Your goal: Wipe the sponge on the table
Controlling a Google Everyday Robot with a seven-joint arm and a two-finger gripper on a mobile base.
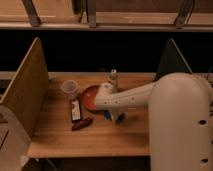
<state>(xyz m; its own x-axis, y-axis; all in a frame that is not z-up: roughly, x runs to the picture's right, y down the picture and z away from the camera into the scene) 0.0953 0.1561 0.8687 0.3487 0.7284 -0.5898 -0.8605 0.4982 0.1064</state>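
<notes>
The sponge (107, 115) shows as a small blue patch on the light wooden table (60, 140), just in front of the red-orange bowl (89, 96). My gripper (115, 113) reaches down from the end of the white arm, right over the sponge and mostly hidden by the arm. The arm covers most of the sponge, so only its blue edges show. Whether the gripper holds the sponge cannot be made out.
A clear cup (70, 88) stands back left, and a small bottle (113, 76) behind the bowl. A dark packet (75, 110) and a brown-red bar (81, 123) lie left of the sponge. A tan board (25, 92) and a dark board (170, 59) wall the sides.
</notes>
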